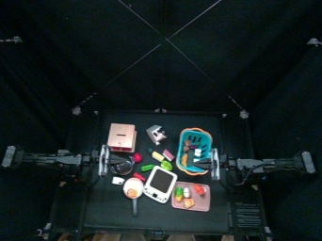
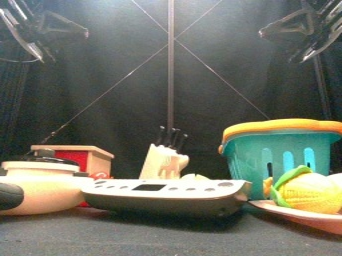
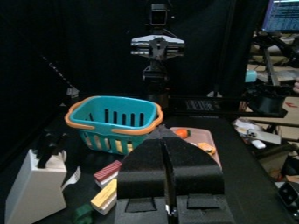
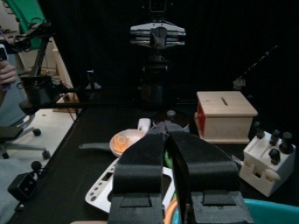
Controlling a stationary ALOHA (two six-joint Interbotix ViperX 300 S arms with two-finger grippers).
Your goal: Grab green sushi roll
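A small green piece that looks like the green sushi roll point(image 1: 165, 152) lies mid-table among other toy foods, between the knife block point(image 1: 156, 132) and the white scale point(image 1: 157, 184). In the left wrist view it shows as a green lump point(image 3: 79, 208) beside a tan and red piece. My left gripper point(image 1: 108, 163) is held above the table's left side, jaws shut and empty point(image 3: 167, 144). My right gripper point(image 1: 217, 167) is held above the right side, jaws shut and empty point(image 4: 176, 133). Both are apart from the roll.
A teal basket with an orange rim point(image 1: 198, 143) stands back right, and a light wooden box with a red front point(image 1: 122, 136) back left. A pink board point(image 1: 191, 197) with toy foods lies front right, with a pan point(image 1: 134, 191) front left. A person's hand point(image 4: 10, 74) shows beyond the curtains.
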